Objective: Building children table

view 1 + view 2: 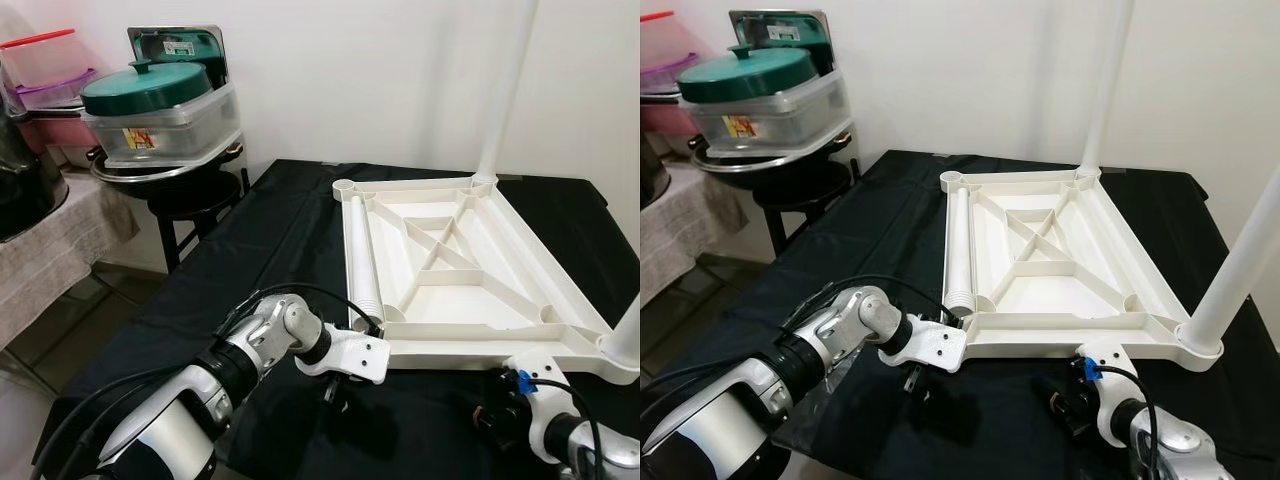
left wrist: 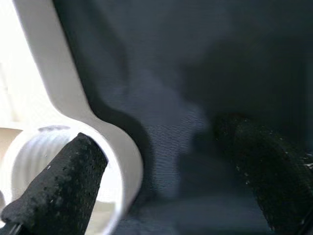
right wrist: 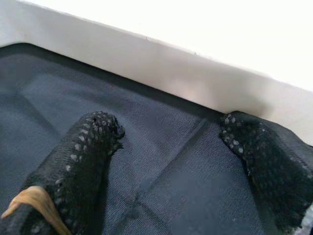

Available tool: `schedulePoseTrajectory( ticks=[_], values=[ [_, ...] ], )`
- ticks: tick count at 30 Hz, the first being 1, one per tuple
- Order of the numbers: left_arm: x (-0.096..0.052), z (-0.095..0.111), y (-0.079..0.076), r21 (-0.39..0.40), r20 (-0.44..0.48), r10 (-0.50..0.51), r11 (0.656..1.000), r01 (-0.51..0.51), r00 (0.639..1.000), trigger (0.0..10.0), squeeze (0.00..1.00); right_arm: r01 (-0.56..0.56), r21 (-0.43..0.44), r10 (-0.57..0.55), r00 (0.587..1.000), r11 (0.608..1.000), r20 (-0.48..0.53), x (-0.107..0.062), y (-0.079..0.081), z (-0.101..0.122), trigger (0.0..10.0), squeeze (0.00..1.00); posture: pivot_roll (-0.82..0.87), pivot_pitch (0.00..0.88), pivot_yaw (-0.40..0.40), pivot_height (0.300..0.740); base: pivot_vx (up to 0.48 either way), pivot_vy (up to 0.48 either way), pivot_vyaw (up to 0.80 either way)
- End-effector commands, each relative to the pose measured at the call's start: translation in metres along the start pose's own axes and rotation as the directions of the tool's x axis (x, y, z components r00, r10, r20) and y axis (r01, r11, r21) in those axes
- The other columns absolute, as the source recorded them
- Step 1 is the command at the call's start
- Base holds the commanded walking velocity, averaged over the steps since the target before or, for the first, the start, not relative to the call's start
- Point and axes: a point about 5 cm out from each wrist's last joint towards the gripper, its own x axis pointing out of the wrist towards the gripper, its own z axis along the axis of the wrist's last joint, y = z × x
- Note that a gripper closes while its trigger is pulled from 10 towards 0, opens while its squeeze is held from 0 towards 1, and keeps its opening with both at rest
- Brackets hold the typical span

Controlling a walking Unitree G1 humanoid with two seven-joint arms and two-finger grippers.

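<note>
at the near-left corner of the upturned tabletop [image 1: 440,265], your left gripper [image 2: 161,161] sits spread and empty by the threaded socket [image 2: 44,147]; the loose leg [image 1: 362,250] runs away from it. right gripper [image 3: 171,152] gapes, moving at the tabletop's near edge.

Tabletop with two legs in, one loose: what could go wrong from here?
1. The loose leg lies inside the tabletop; a nudge could roll it.
2. The left gripper straddles the near socket; closing may shift the tabletop.
3. Standing legs could topple it if the edge lifts.
</note>
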Motion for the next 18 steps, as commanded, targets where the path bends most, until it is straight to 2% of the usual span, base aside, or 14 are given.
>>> schedulePoseTrajectory(
  ticks=[1,2,3,5,7,12,15,18],
  values=[
    [0.014,-0.003,-0.02,-0.01,0.005,-0.152,0.988,0.152,0.988,10.0,0.0,0.084,0.014,-0.083,0.994,0.996,-0.066,0.001,-0.013,-0.011,10.0,0.0,-0.1,0.0,0.075,0.74,0.0,0.0,0.0],
    [0.015,0.0,-0.019,-0.004,0.018,-0.162,0.987,0.162,0.987,10.0,0.0,0.124,0.01,-0.123,0.991,0.992,-0.051,0.002,-0.021,-0.006,10.0,0.0,-0.1,0.0,0.076,0.74,0.0,0.0,0.0],
    [0.015,0.0,-0.019,-0.004,0.018,-0.162,0.987,0.162,0.987,10.0,0.0,0.124,0.01,-0.123,0.991,0.992,-0.051,0.002,-0.021,-0.006,10.0,0.0,-0.1,0.0,0.076,0.74,0.0,0.0,0.0],
    [0.016,0.006,-0.016,0.003,0.034,-0.172,0.985,0.172,0.985,10.0,0.0,0.185,0.009,-0.185,0.983,0.983,-0.018,0.002,-0.033,0.005,10.0,0.0,-0.1,0.0,0.08,0.74,0.0,0.0,0.0],
    [0.017,0.007,-0.016,0.002,0.038,-0.173,0.985,0.173,0.984,10.0,0.0,0.194,0.013,-0.194,0.981,0.981,-0.009,0.002,-0.034,0.007,10.0,0.0,-0.1,0.0,0.08,0.74,0.0,0.0,0.0],
    [0.019,0.009,-0.015,0.0,0.043,-0.173,0.985,0.173,0.984,10.0,0.0,0.194,0.014,-0.194,0.981,0.981,0.007,0.003,-0.032,0.011,10.0,0.0,-0.11,0.0,0.083,0.74,0.0,0.0,0.0],
    [0.021,0.01,-0.013,-0.015,0.045,-0.158,0.987,0.159,0.986,10.0,0.0,0.154,0.012,-0.154,0.988,0.988,0.006,0.005,-0.021,0.008,10.0,0.0,-0.1,0.0,0.081,0.74,0.0,0.0,0.0],
    [0.021,0.01,-0.014,-0.023,0.053,-0.165,0.986,0.166,0.985,10.0,0.0,0.157,0.012,-0.157,0.988,0.988,0.004,0.006,-0.02,0.005,10.0,0.0,-0.1,0.0,0.08,0.74,0.0,0.0,0.0]
  ],
)
